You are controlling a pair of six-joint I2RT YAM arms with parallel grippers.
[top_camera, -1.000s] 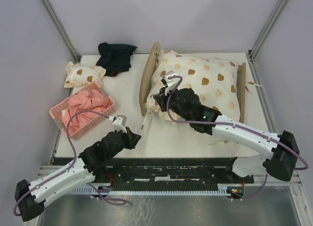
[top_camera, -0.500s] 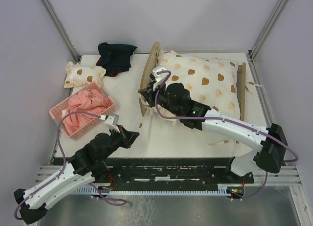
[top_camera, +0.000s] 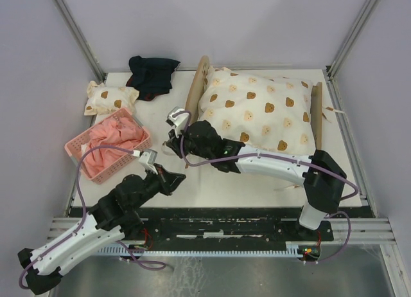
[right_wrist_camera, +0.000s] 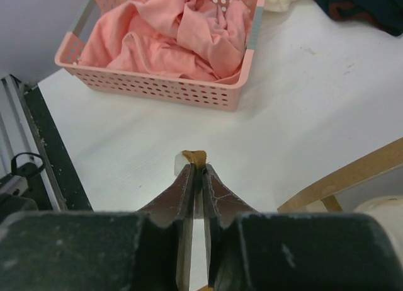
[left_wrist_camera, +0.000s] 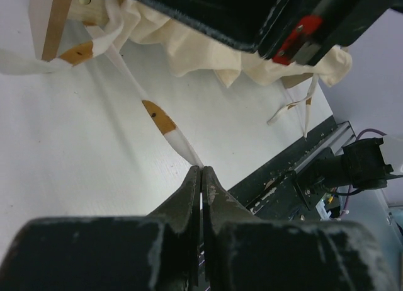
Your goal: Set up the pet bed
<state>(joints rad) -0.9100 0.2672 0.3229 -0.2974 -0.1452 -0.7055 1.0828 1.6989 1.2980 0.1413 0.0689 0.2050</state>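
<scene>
White table (top_camera: 225, 191), pale lilac walls (top_camera: 225, 20).

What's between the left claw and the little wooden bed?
A cream tie strip with brown prints, running from the pet bed over bare table to the shut left gripper. The left wrist view shows it.

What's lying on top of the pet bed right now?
A cream bear-print quilt lies over the pet bed, covering it end to end. Whatever is beneath the quilt is covered and cannot be seen.
</scene>
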